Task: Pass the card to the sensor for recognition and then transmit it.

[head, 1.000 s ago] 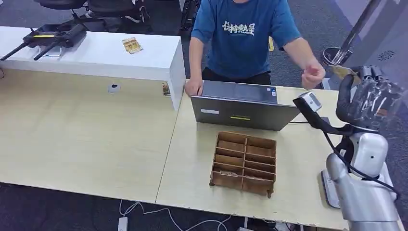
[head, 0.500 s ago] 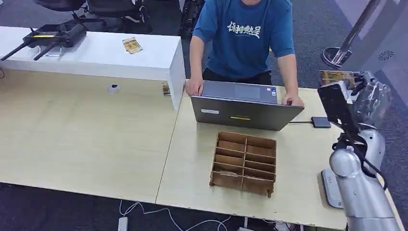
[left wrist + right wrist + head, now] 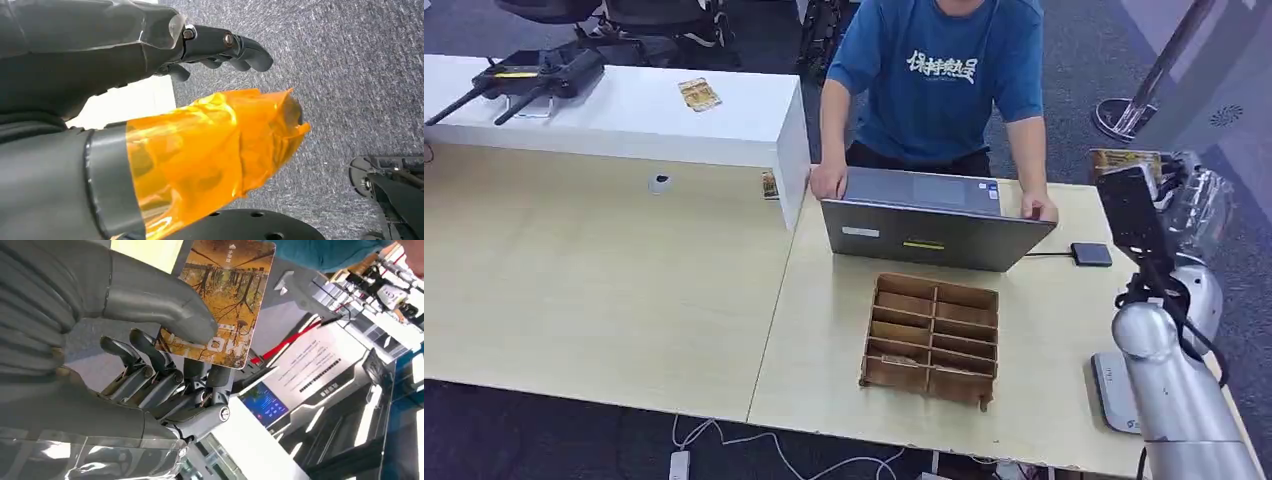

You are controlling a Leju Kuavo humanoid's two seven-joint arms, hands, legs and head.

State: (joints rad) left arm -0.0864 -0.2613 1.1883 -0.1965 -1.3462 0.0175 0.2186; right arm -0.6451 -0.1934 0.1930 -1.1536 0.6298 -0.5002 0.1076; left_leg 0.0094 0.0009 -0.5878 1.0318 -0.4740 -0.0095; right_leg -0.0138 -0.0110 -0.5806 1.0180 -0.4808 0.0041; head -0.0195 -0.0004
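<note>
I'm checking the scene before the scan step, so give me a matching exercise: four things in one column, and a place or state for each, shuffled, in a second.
Things:
1. yellow picture card
2. brown wooden divided tray
3. grey open laptop
4. small black sensor box

Places or states:
A. on the table's near side, in front of the laptop
B. pinched in the right hand
C. under the person's hands
D. flat on the table, right of the laptop, cable attached

Pairs: 1-B, 2-A, 3-C, 4-D
</note>
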